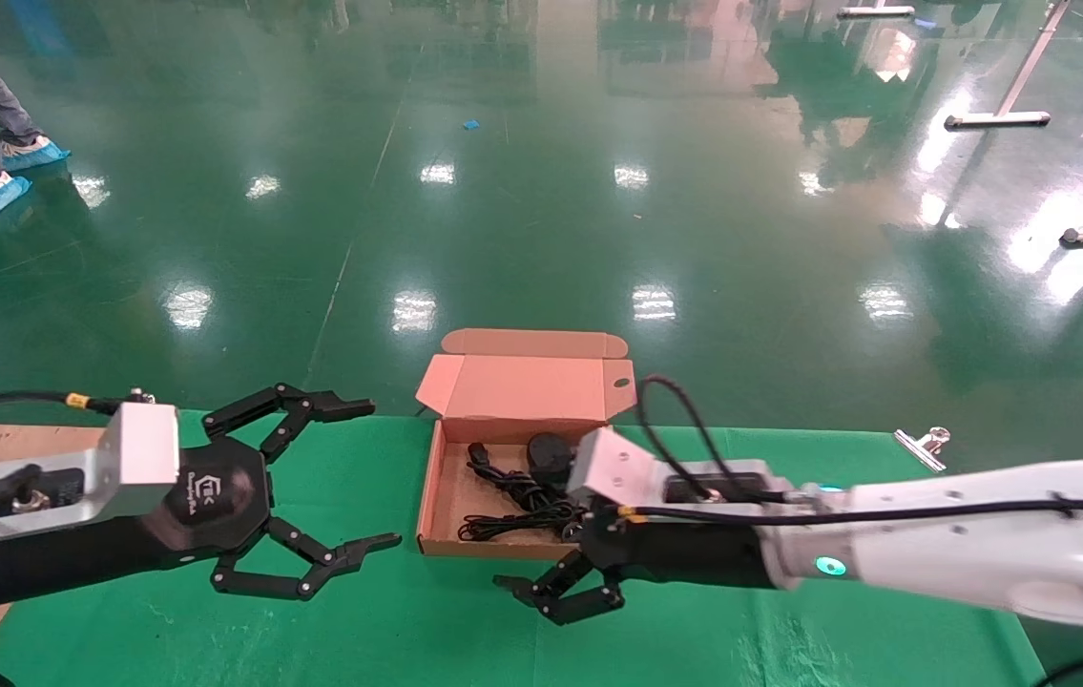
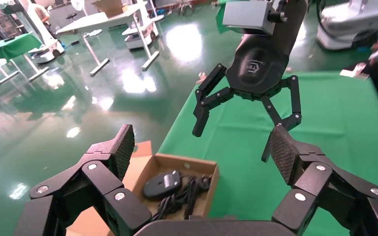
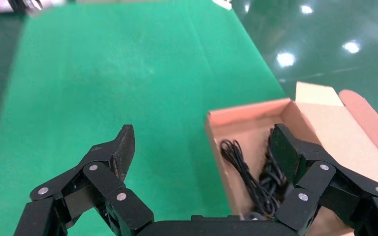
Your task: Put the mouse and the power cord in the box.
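From my head view, the box [image 1: 522,477] sits open on the green cloth [image 1: 741,630], the mouse [image 1: 549,454] and power cord [image 1: 517,496] both inside. My right gripper [image 1: 555,593] hangs wide and empty at its near right corner, my left gripper [image 1: 350,477] wide, well to the left. Left wrist view: mouse lies beside the cord bundle. Right wrist view: one finger [image 3: 295,152] overlaps the box. Best now, I judge, is to lift clear without snagging cable.
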